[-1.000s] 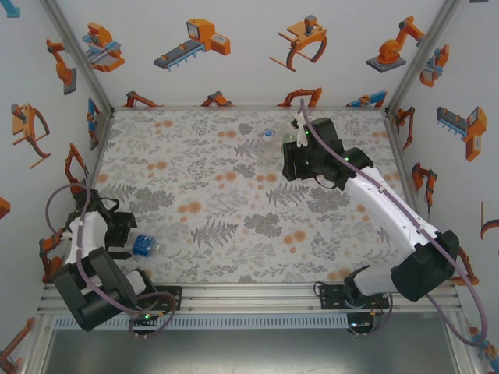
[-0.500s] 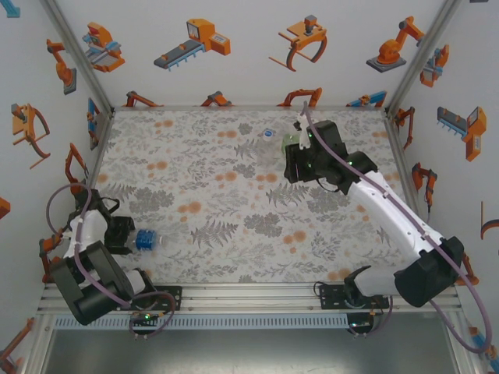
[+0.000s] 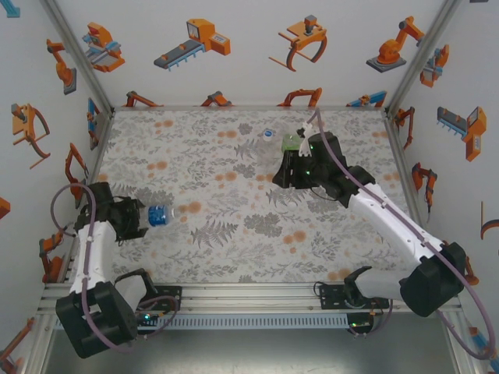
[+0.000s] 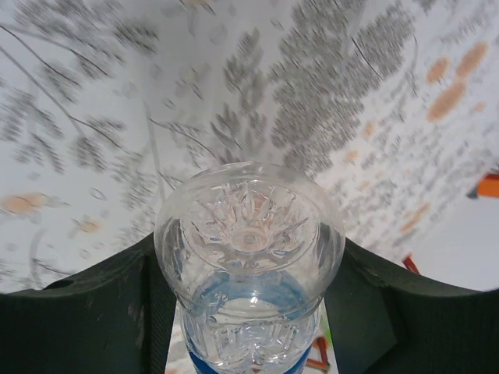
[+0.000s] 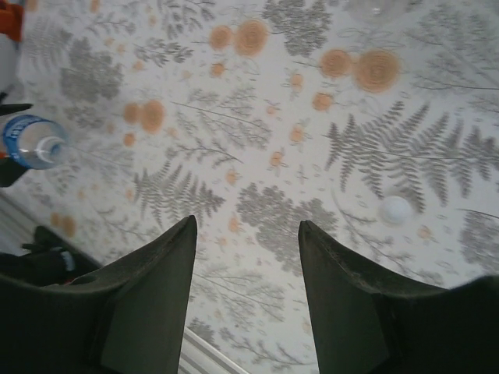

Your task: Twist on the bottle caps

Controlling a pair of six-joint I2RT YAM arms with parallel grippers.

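My left gripper [image 3: 146, 216] is clamped on the blue-label bottle [image 3: 160, 213]. It's clear plastic with a ridged base, held sideways over the left side of the table [image 3: 218, 195]. That arm reaches forward from its base. My right gripper [image 5: 248, 234] hovers with its jaws apart and empty, and a white cap [image 5: 395, 209] lies on the table nearby.

Fern-print table [image 3: 203, 179] in a white booth.
Walls [image 3: 249, 78] around it bear orange robot cartoons; lighting seems even.
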